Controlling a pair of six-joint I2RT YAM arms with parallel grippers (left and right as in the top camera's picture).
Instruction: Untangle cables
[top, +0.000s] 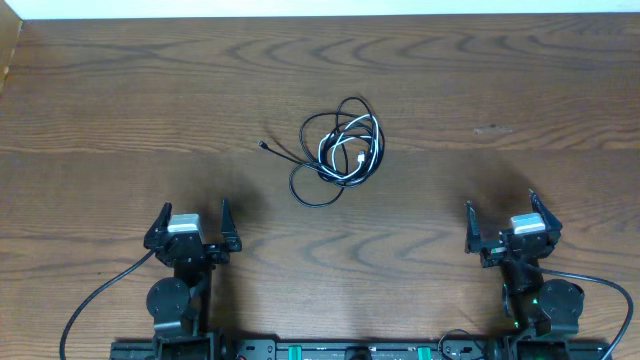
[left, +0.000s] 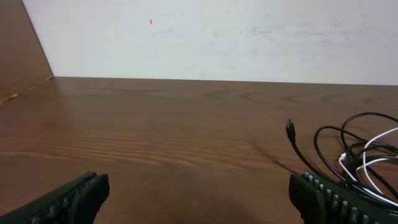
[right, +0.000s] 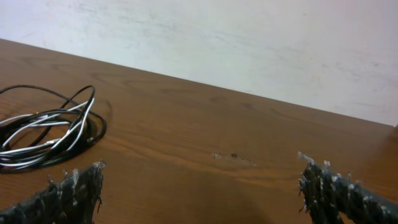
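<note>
The cables (top: 340, 148) lie in one tangled bundle on the wooden table, at the middle of the overhead view: thin black loops with a shorter white cord (top: 358, 150) wound through them. A black plug end (top: 264, 146) sticks out to the left. The bundle shows at the right of the left wrist view (left: 357, 152) and at the left of the right wrist view (right: 50, 127). My left gripper (top: 192, 222) is open and empty near the front left, well short of the bundle. My right gripper (top: 503, 218) is open and empty at the front right.
The wooden table (top: 120, 110) ends at a white wall along the back. A small scuff mark (top: 492, 130) lies to the right of the bundle. The arms' own thick black cables (top: 95, 300) trail off at the front corners.
</note>
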